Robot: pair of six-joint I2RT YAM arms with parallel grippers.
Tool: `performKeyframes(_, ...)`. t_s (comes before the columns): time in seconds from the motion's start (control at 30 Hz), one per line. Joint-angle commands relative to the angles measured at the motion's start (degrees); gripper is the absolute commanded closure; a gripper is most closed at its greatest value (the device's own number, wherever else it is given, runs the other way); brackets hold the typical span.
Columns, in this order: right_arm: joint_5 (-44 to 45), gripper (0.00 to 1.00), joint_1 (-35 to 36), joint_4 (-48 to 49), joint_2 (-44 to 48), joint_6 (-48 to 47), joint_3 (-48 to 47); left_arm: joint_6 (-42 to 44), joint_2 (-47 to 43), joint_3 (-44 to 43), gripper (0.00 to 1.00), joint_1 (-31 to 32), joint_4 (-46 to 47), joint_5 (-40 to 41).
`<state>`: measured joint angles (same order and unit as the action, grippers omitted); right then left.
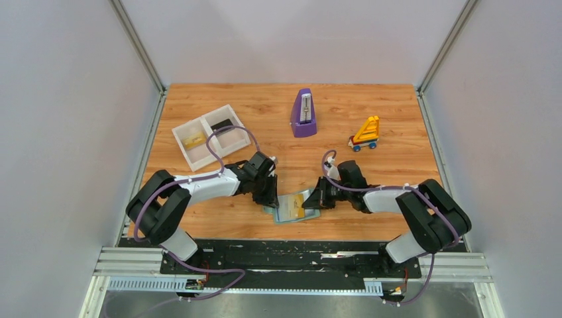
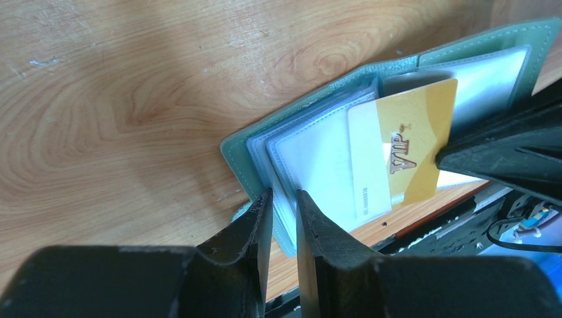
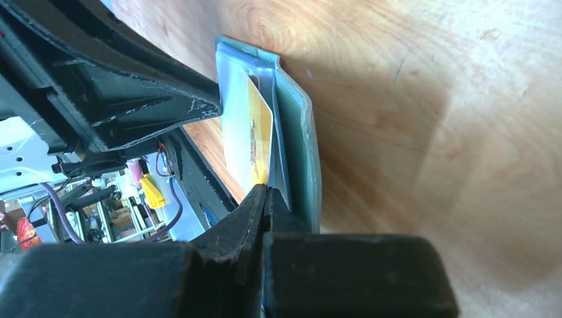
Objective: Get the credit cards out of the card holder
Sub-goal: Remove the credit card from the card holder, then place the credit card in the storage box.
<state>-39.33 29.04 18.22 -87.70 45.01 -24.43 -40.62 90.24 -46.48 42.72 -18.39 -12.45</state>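
Overhead, the teal card holder (image 1: 292, 208) lies open at the near edge of the worktop (image 1: 265, 106), between the two arms. The left fingers (image 1: 270, 197) are at its left side and the right fingers (image 1: 313, 201) at its right. Far left stands a white tray (image 1: 185, 147) with a yellowish bit in one compartment and a dark bit in the other, both too small to name. A purple metronome (image 1: 303, 114) and a toy car (image 1: 365, 134) stand further back, well apart from the holder.

From the left wrist, the left fingers (image 2: 306, 215) are still part open over the card holder's edge. A gold card (image 2: 417, 142) marked VIP sticks partly out of a sleeve, and the right fingers (image 2: 504, 159) touch its outer edge.

From the right wrist, the right fingers (image 3: 265, 205) are pressed together and seem to nip the near corner of the gold card (image 3: 260, 132), which stands out from the card holder (image 3: 299, 132).
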Motion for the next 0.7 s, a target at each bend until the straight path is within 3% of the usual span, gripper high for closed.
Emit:
performKeyframes(0.0, 2.01, 1.00, -0.61, -4.03, 6.23, -1.47, 1.01, 1.32, 0.53, -1.80, 0.71, 0.10, -2.31, 1.61)
performKeyframes(0.13, 2.39, 1.00, -0.82, -6.86, 12.21, -1.11, 1.28, 0.19, -2.17, -3.53, 0.67, 0.08, -4.04, 1.33)
performKeyframes(0.3, 3.18, 1.00, -0.82, -10.92, 16.71, -0.32, -0.05, -1.44, -6.49, -4.86, 0.49, 0.11, -3.96, 0.14)
performKeyframes(0.67, 4.40, 1.00, -0.82, -11.84, 24.53, 5.55, -1.49, -4.32, -15.84, -1.96, 0.39, 0.08, 1.45, -5.89)
